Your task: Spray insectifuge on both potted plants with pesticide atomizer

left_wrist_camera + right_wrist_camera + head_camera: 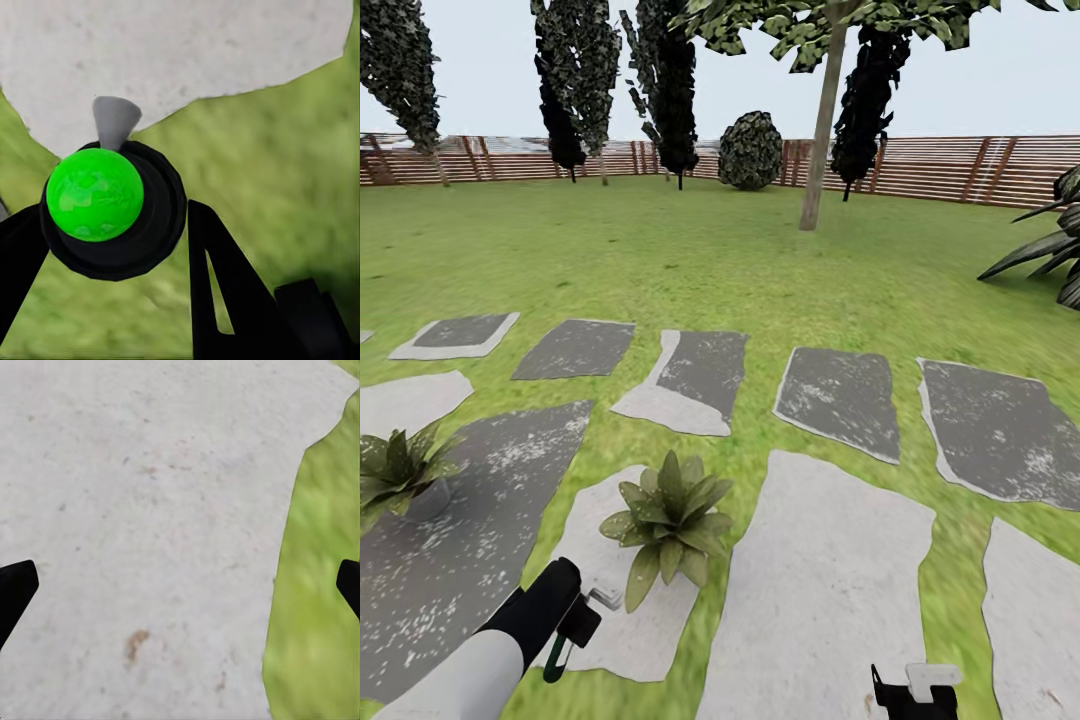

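The round black pesticide atomizer (pixel 565 640) with bright green ball-shaped top and grey nozzle sits clamped in the left gripper (pixel 582 620), just beside the nearer green-leaved potted plant (pixel 668 520) on a pale stepping stone (pixel 630 630). The right gripper (pixel 913 692) hangs spread above another stone, amid lawn (pixel 690 250).

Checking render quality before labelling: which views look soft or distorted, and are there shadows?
Head view: wide-angle, the fence bows; flat light, no cast shadow under the potted plant. Left wrist view: grass blurred, the atomizer sharp. Right wrist view: stepping stone soft, the grass smeared.
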Available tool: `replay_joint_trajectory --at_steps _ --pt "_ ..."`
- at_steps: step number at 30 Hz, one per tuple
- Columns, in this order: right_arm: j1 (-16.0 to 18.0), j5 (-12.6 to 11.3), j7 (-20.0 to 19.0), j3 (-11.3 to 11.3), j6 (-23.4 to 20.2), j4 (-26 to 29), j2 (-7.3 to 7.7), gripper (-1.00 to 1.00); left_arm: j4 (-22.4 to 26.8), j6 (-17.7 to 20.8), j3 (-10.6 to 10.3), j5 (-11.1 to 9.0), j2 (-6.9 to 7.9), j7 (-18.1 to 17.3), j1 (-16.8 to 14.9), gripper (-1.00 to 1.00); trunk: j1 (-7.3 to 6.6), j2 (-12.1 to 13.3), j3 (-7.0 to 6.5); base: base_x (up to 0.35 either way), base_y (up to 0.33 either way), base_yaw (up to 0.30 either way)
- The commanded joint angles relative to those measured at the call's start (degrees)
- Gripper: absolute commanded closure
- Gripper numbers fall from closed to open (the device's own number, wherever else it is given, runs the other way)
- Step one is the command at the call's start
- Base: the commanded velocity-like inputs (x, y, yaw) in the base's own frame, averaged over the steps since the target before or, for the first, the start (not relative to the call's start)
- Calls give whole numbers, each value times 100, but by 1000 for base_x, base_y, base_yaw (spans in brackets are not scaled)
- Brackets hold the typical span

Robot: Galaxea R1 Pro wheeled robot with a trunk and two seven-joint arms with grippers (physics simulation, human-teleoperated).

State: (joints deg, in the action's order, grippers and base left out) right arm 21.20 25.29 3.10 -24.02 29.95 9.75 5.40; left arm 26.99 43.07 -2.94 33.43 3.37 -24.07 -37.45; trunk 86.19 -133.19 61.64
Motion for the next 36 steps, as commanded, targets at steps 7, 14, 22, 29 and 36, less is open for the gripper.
replay_joint_trajectory --at_steps 7,14,22,29,36 --pt "3 59 33 -24 19 -8 -2 -100 13 35 -38 39 -20 -54 0 100 -1 -2 5 0 0 0" --pt "4 61 32 -24 19 -8 -4 -100 17 35 -40 49 -28 -54 0 100 -1 -2 5 0 0 192" --pt "4 63 32 -24 19 -8 5 -100 17 35 -31 58 -30 -54 0 100 -1 -2 5 178 -154 60" --pt "5 64 32 -24 19 -8 5 -100 17 35 -33 59 -30 -54 0 100 -1 -2 5 71 -224 15" --pt "1 64 32 -24 19 -8 -3 -100 17 35 -26 67 -30 -51 0 100 -1 -2 -7 -89 -80 247"
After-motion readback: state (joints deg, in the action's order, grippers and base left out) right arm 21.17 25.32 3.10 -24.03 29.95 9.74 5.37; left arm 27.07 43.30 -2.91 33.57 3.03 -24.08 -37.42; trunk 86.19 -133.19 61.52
